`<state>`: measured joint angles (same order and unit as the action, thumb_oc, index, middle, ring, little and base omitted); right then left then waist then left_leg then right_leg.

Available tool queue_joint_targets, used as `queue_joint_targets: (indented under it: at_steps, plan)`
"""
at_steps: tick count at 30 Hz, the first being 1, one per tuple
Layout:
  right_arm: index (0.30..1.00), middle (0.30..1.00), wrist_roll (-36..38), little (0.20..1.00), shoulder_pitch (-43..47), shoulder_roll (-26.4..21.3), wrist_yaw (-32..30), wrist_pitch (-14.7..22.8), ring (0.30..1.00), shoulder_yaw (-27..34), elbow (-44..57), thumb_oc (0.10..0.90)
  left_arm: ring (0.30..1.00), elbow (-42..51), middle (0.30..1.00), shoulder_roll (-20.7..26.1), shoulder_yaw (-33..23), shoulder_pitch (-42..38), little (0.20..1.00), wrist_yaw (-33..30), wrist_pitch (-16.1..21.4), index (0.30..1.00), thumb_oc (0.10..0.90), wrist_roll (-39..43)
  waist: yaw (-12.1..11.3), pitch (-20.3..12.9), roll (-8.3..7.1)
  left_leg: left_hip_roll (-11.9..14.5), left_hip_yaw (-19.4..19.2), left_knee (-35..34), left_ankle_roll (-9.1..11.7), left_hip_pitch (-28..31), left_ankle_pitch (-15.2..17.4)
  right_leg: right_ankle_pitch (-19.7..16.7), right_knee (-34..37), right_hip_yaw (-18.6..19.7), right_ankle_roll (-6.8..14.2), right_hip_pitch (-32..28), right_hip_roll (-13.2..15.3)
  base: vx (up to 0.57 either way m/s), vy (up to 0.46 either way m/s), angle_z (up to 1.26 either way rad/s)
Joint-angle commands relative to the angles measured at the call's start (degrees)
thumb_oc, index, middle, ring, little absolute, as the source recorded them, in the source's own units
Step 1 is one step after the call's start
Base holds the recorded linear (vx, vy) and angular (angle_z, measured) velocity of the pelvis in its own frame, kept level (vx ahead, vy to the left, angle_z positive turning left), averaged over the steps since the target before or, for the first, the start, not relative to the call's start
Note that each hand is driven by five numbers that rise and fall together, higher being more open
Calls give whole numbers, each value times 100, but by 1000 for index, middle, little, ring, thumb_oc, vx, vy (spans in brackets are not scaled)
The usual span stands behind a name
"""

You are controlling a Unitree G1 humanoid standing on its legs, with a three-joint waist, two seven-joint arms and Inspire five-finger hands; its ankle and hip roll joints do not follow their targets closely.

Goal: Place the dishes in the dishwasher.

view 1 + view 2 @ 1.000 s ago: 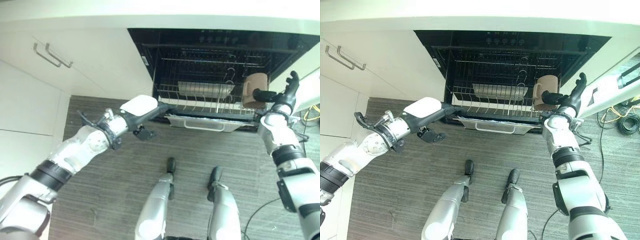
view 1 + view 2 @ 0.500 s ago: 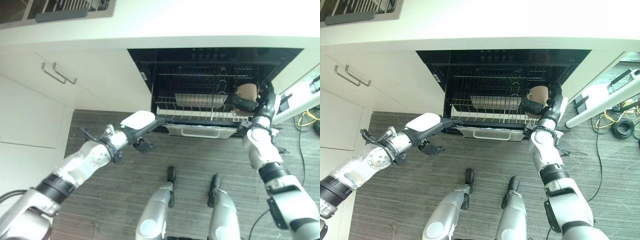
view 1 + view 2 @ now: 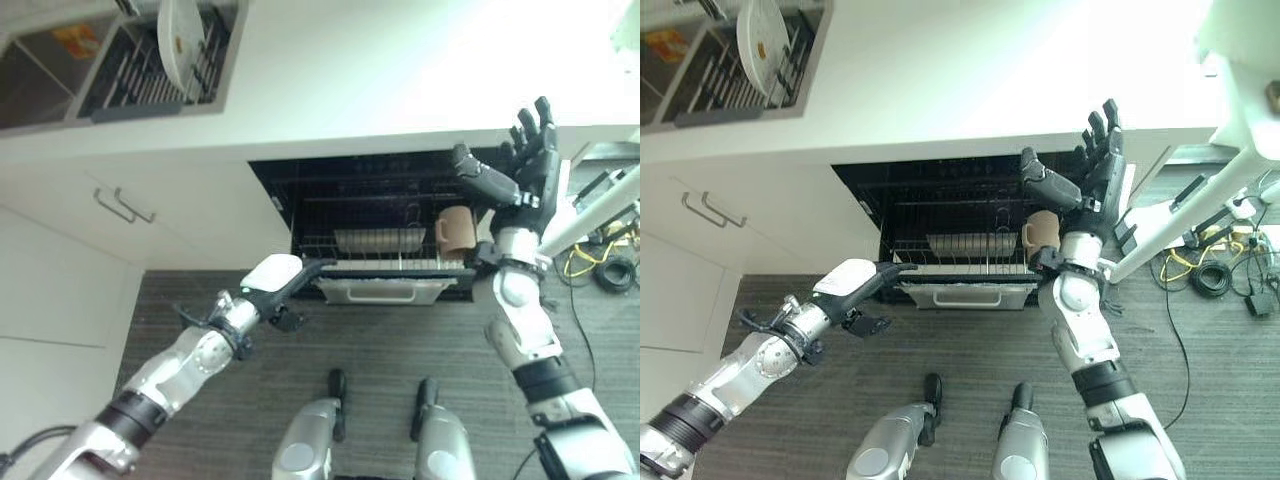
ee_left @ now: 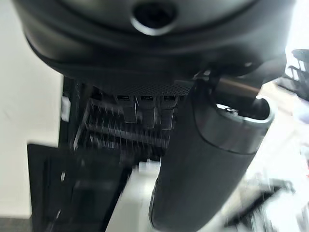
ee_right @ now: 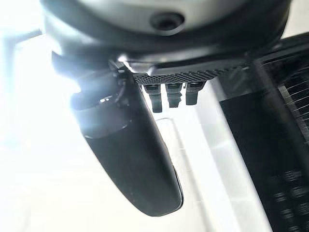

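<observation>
Brown mug (image 3: 458, 230) sits in the dishwasher rack (image 3: 380, 262) — right robot hand (image 3: 525, 165) spread, empty.

White cabinets (image 3: 90, 250), dark striped floor (image 3: 380, 340)

One mug (image 3: 458, 230), perhaps two plates (image 3: 181, 35).

A mug (image 3: 458, 229) stands in the dishwasher (image 3: 385, 235) rack's right end, a tray (image 3: 379, 240) to its left; a plate (image 3: 181, 39) stands in the counter (image 3: 330, 80) rack, far left.
</observation>
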<state>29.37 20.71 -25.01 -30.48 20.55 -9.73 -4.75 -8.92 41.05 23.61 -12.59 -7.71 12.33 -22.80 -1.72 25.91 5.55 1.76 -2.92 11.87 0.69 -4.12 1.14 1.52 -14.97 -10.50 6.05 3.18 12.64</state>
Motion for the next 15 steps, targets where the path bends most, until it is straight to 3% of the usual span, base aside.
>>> queue_joint_targets:
  at_steps: [1, 9, 11, 13, 15]
  plan:
    - [900, 900, -251, 900, -173, -138, 665, 819, 900, 379, 116, 800, 900, 113, 900, 23, -726, 169, 900, -1189, 36, 900, 800, 283, -70, -1037, -170, 240, 6, 532, 19, 20, 1119, 822, -222, 117, 202, -172, 179, 5, 166, -3]
    - [900, 900, 75, 900, -1210, 190, 1352, 950, 900, 1064, 30, 800, 900, -50, 900, -115, -2267, 1305, 900, -2014, 391, 900, 800, 142, -137, -1307, -318, -162, 249, 532, -341, 171, 1302, 661, -222, 265, 351, -321, 276, -6, 151, 3]
    - [900, 900, 155, 900, -1497, 363, 1492, 969, 900, 1243, 93, 800, 900, 25, 900, -99, -2784, 1567, 900, -2202, 314, 900, 800, 402, -114, -1371, -297, -291, 267, 532, -468, 153, 1358, 254, -222, 256, 399, -364, 363, -18, 230, 13]
    - [900, 900, 131, 900, -1681, 511, 1642, 948, 900, 1288, 125, 800, 900, 4, 900, -148, -3041, 1713, 900, -2214, 182, 900, 800, 618, -88, -1404, -258, -351, 263, 532, -565, 148, 1392, -2, -222, 155, 419, -394, 315, 12, 211, 14]
    - [900, 900, 140, 900, -1766, 622, 1805, 871, 900, 1250, 145, 800, 900, -85, 900, -220, -3187, 1854, 900, -2153, 77, 900, 800, 813, -50, -1428, -190, -337, 210, 532, -640, 153, 1398, -73, -222, 27, 397, -461, 49, 43, 161, 5]
